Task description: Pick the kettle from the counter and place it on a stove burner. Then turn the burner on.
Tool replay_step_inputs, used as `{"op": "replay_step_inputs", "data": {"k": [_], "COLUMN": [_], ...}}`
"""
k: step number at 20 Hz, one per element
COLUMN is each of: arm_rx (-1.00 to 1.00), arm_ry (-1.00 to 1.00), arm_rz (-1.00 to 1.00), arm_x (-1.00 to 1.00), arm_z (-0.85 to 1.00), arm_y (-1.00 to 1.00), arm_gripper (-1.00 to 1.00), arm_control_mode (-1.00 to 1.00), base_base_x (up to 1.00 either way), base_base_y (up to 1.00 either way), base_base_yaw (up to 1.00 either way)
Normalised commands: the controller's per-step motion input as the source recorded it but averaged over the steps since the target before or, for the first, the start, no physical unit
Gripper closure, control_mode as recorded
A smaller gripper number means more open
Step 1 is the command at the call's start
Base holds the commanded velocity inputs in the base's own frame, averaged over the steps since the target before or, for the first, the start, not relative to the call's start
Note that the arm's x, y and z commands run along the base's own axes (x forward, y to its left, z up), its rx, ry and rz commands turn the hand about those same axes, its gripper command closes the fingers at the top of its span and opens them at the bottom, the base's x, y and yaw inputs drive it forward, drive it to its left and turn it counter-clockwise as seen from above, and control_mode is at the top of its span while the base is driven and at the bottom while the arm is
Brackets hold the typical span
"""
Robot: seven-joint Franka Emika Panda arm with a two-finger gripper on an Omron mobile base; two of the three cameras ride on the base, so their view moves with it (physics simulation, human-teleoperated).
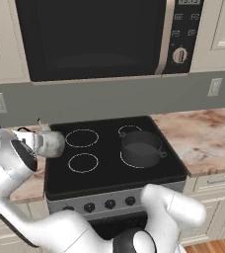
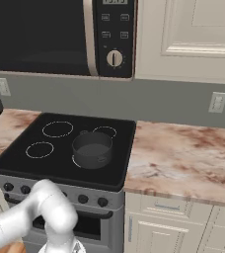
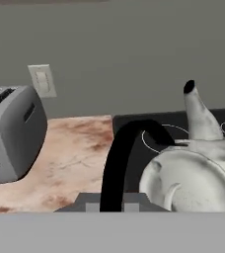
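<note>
Right up close in the hand view, the kettle (image 3: 193,180) fills the lower right, its black handle (image 3: 122,158) arching up between the tips of the tool (image 3: 112,205), which is clenched on that handle. Spout (image 3: 199,116) pokes upward, dark at the tip.

Sweeping from the left: a grey toaster (image 3: 11,133) sits on the pinkish table (image 3: 70,163), with a wall switch (image 3: 42,80) on the grey wall behind it. Next comes the edge of the black cooktop (image 3: 134,123), and a white burner (image 3: 161,138) ring shows just behind the kettle.

Over to the left base view: the kettle (image 1: 49,142) hangs at the cooktop's left edge, off the glass, beside the two small rings. The back ring (image 1: 82,138) and the front ring (image 1: 83,162) are both bare. Further right, a dark pot (image 1: 141,148) sits on the front right ring. Along the stove front, a row of knobs (image 1: 109,203). Above it all, the microwave (image 1: 99,37), and the table carries on to the right of the stove.
</note>
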Motion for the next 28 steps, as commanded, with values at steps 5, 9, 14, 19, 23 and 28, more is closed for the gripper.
{"op": "replay_step_inputs", "data": {"k": [5,9,14,19,23,28], "arm_rx": [0.28,0.3,0.32,0.39,0.44,0.19], "arm_ry": [-0.08,0.0,0.04,0.16,0.18,0.1], "arm_rz": [0.0,0.0,0.0,0.0,0.0,0.0], "arm_x": [0.0,-0.01,0.0,0.0,0.0,0.0], "arm_z": [0.25,0.26,0.45,0.43,0.2,0.0], "arm_y": [-0.88,-0.71,-0.67,-0.74,-0.72,-0.39], "arm_gripper": [1.0,1.0,1.0,1.0,1.0,1.0], "arm_control_mode": [-1.0,-1.0,-1.0,-1.0,-1.0,-1.0], "base_base_x": [0.0,0.0,0.0,0.0,0.0,0.0], "base_base_y": [0.0,0.0,0.0,0.0,0.0,0.0], "base_base_yaw": [0.0,0.0,0.0,0.0,0.0,0.0]}}
